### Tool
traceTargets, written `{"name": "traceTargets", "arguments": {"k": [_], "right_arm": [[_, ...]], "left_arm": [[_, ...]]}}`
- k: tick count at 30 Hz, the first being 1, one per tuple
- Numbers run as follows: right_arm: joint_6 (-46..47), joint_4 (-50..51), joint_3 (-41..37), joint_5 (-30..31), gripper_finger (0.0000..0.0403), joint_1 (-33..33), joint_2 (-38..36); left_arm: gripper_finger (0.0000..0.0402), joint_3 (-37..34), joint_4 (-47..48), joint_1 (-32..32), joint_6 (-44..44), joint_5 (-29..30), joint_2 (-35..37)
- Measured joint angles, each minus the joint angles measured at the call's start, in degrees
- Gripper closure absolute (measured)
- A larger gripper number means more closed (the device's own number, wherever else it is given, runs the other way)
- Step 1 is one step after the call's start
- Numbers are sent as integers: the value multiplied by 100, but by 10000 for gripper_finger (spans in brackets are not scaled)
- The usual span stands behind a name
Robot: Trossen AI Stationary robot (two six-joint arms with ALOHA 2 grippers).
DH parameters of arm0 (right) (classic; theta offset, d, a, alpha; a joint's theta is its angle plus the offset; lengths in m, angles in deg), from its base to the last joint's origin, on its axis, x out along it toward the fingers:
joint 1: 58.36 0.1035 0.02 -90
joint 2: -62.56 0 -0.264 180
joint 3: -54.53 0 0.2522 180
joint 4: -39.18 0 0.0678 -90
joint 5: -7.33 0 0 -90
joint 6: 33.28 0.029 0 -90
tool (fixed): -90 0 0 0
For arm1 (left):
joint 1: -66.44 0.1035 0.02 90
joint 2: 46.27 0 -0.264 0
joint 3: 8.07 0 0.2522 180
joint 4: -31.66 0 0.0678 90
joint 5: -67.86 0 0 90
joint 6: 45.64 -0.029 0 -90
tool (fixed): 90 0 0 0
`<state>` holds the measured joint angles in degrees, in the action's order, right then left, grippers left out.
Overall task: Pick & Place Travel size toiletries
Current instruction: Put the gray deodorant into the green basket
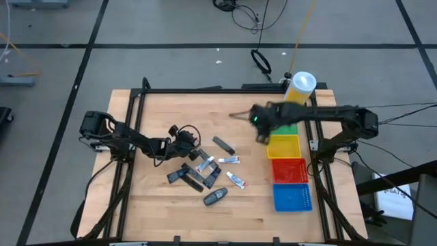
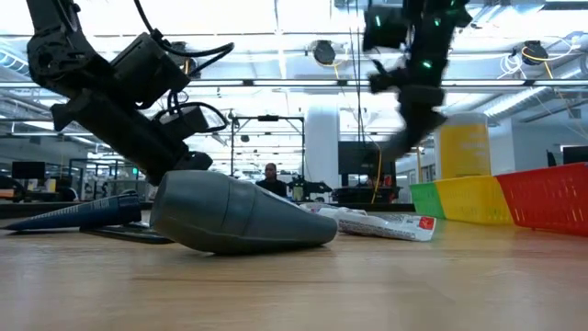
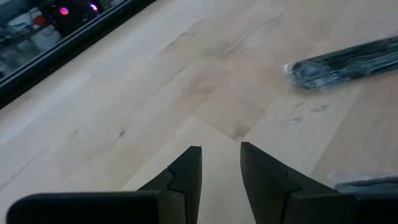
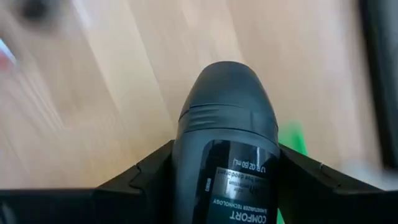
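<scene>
Right end effector (image 4: 227,186) up off the table, clamped on a dark grey roll-on stick (image 4: 225,143) with white print reading "COMFORT" on its side, rounded cap poking out past the fingers. Seen from above, hanging (image 1: 262,131) just beside the green tray (image 1: 292,128), at the top of the row of trays: green, then yellow tray (image 1: 284,147), red tray (image 1: 289,169), blue tray (image 1: 293,197). Big yellow bottle (image 1: 300,87) with a white cap standing behind the green tray, near the table's far edge.

Left end effector (image 3: 221,163) low over bare wood (image 3: 155,87), fingers spread a little, nothing between them. From above, sitting (image 1: 183,139) at the upper left of the loose pile. One long dark wrapped piece (image 3: 345,62) lying ahead of it on the table.

Rest of the travel toiletries still out on the table, mid-board: dark oblong pieces (image 1: 193,179) bunched together, small white tubes (image 1: 229,160) with red and blue marks scattered beside them, one grey piece (image 1: 223,145) lying apart toward the trays, another dark one (image 1: 216,197) nearest the front edge. At table level, a fat grey oblong (image 2: 241,214) on its side up close, a white tube with a red end (image 2: 381,223) just behind it.
</scene>
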<state>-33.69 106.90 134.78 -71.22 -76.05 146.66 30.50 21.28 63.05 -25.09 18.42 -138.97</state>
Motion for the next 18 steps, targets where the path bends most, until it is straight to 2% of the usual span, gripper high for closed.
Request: {"name": "traceTargets", "arguments": {"k": [3, 8, 12, 15, 18], "right_arm": [[-494, 608, -65, -388, 192, -754, -5], [-1517, 561, -443, -1029, 192, -1608, 0], [-1891, 353, -715, -1037, 191, -1927, -4], [-2135, 46, -928, -1422, 191, -2030, -2], [-2346, -231, -1117, -1423, 191, -2040, -1]], "left_arm": [[291, -70, -4, -18, 89, 112, 0], [291, -106, -4, -18, 166, 153, 0], [291, -106, -6, -18, 169, 156, 0], [291, -108, -6, -18, 171, 159, 0], [291, -108, -8, -18, 186, 196, 0]]}}
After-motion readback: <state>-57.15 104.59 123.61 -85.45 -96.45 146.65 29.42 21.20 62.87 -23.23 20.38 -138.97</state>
